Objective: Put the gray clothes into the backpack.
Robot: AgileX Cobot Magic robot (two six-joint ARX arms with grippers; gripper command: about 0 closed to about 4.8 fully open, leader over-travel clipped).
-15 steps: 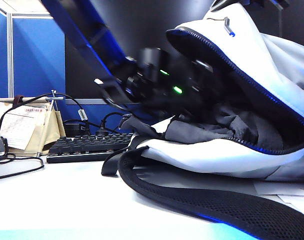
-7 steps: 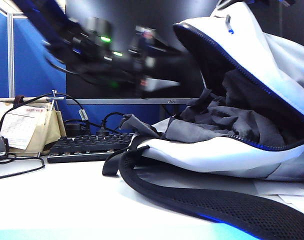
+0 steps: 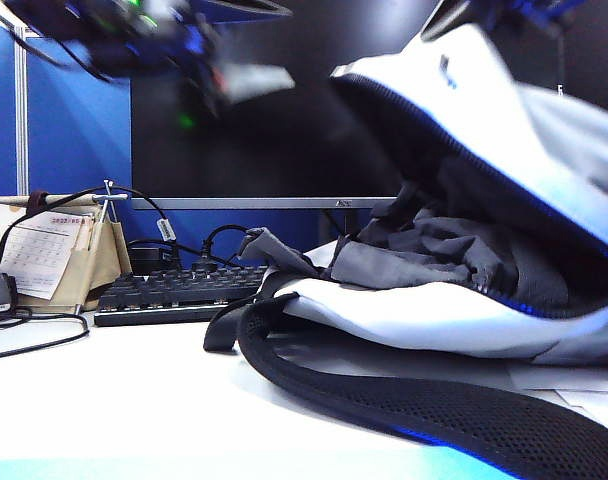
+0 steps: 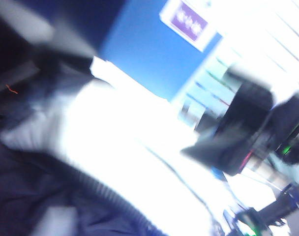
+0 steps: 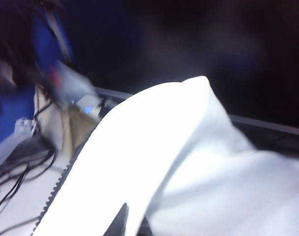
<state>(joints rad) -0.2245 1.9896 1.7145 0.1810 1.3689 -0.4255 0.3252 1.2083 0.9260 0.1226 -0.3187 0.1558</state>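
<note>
A white tabletop (image 3: 104, 400) stands before a blue partition wall (image 3: 74, 120) and a wide dark monitor (image 3: 284, 150). The big pale gray-white fabric backpack (image 3: 454, 320) lies on its side on the table, taking up the right half of the exterior view, its black-zippered mouth gaping toward the keyboard and its upper flap lifted high. A wide black mesh shoulder strap (image 3: 384, 395) curves over the tabletop in front of the backpack. The dark slate-gray soft clothes (image 3: 434, 255) sit mostly inside the backpack's mouth, bunched against the dark lining, with one fold spilling over the lower zipper edge toward the keyboard. The left gripper (image 3: 249, 82) hangs in the air, blurred, well above and to the left of the backpack, apart from the clothes and carrying nothing; whether its jaws stand apart I cannot tell. The right gripper (image 5: 126, 223) is at the backpack's raised flap, clenched on the pale fabric. A black keyboard (image 3: 174, 292) lies left of the backpack, and beyond it a desk calendar (image 3: 39, 255) with tangled black cables (image 3: 44, 335).
</note>
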